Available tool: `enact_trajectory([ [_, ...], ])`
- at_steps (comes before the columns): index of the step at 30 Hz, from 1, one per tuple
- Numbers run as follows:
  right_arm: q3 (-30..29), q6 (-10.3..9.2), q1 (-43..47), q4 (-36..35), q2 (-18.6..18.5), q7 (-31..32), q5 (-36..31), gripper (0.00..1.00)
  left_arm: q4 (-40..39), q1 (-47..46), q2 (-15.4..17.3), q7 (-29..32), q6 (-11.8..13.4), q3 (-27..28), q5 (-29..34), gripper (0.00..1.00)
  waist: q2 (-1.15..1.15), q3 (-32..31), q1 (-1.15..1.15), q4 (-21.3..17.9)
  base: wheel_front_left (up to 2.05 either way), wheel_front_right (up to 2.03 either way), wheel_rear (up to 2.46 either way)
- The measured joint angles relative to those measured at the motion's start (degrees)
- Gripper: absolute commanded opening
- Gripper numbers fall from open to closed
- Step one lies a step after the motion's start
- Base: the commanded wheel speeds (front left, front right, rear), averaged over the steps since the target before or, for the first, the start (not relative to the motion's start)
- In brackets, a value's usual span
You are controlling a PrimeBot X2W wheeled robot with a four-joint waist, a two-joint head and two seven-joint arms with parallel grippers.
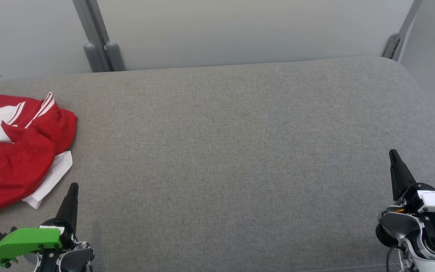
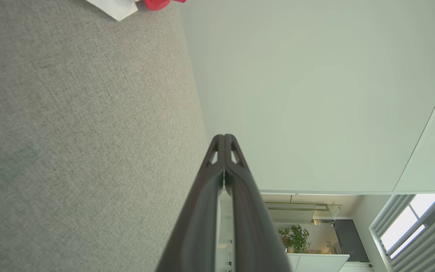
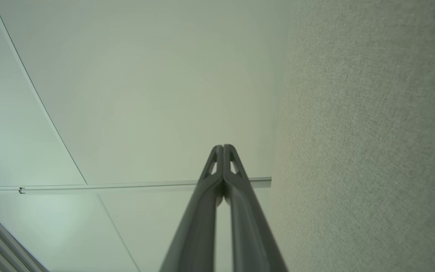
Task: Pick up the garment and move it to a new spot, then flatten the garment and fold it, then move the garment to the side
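The garment point(image 1: 13, 151) is red with white stripes and white panels, lying crumpled at the left edge of the grey cushion point(image 1: 232, 151) in the head view. A white corner of the garment point(image 2: 115, 7) peeks in at the top of the left wrist view. My left gripper point(image 1: 73, 187) is shut and empty, just right of and nearer than the garment's white hem, not touching it. Its closed tips point(image 2: 224, 136) point along the cushion's edge. My right gripper point(image 1: 393, 153) is shut and empty at the lower right, far from the garment, and its tips point(image 3: 223, 146) meet.
The grey cushion spreads wide between the two grippers. Pale wall panels point(image 1: 240, 30) with a grey post point(image 1: 96, 41) stand behind its far edge. A metal hinge point(image 1: 391, 46) sits at the back right corner. A room with a plant point(image 2: 295, 238) shows in the left wrist view.
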Motion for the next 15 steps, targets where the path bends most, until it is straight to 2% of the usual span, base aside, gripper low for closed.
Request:
enact_trajectory([
  [8, -0.03, 0.0, 0.1, 0.23, 0.07, 0.05, 0.0, 0.0, 0.23, 0.06, -0.05, 0.15, 0.01, -0.02, 0.01, 0.0, 0.0, 0.0, 0.0, 0.0, 0.0, 0.0, 0.0],
  [9, 0.01, -0.02, 0.38, 0.77, 0.3, 0.05, 0.0, 1.0, 0.88, 0.3, -0.27, 0.15, 0.02, -0.13, 0.01, 1.0, 0.0, 0.0, 0.0, 0.0, 0.0, 0.0, 0.0],
  [15, 0.13, -0.07, 2.43, 1.79, 1.29, -0.21, -0.08, 1.0, 2.15, 2.07, -1.16, 0.11, 0.05, -0.47, 0.01, 1.0, 0.0, 0.0, 0.0, 0.0, 0.0, 0.0, 0.0],
])
